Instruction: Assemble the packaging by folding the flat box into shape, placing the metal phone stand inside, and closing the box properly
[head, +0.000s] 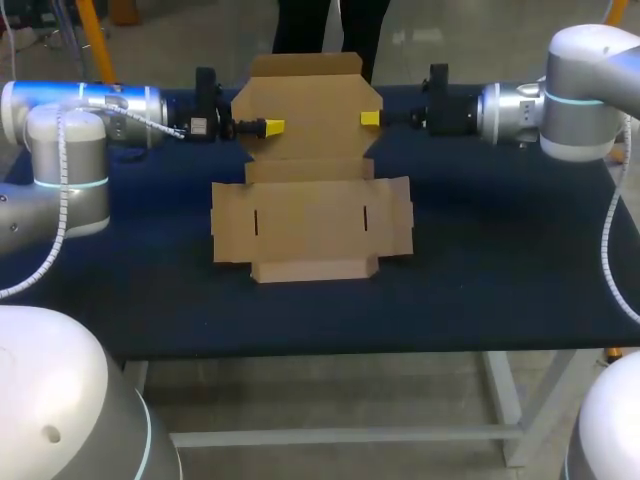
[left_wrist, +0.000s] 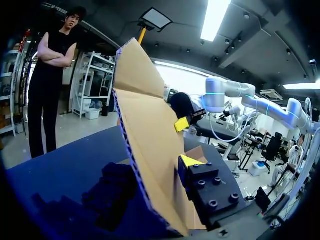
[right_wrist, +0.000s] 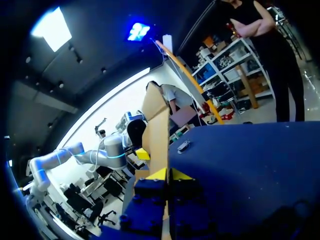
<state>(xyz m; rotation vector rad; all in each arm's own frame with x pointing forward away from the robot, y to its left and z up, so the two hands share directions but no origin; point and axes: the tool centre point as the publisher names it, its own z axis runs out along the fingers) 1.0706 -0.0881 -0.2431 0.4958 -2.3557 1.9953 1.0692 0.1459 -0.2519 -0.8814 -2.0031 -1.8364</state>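
Note:
The brown cardboard box (head: 310, 230) lies unfolded on the dark blue table (head: 500, 280). Its rear lid panel (head: 305, 115) stands raised between my two grippers. My left gripper (head: 272, 127) is at the panel's left edge. In the left wrist view the panel (left_wrist: 145, 125) runs between the left gripper's (left_wrist: 160, 170) fingers, which stand apart around it, so it is open. My right gripper (head: 370, 119) is at the panel's right edge. In the right wrist view its yellow tips (right_wrist: 169, 175) are pinched on the thin panel (right_wrist: 157, 125). A small metal object, likely the phone stand, is in view on the table beyond the panel.
The box's side flaps (head: 395, 220) and front flap (head: 315, 268) lie flat near the table's middle. Blue tabletop spreads to both sides and toward the front edge (head: 350, 350).

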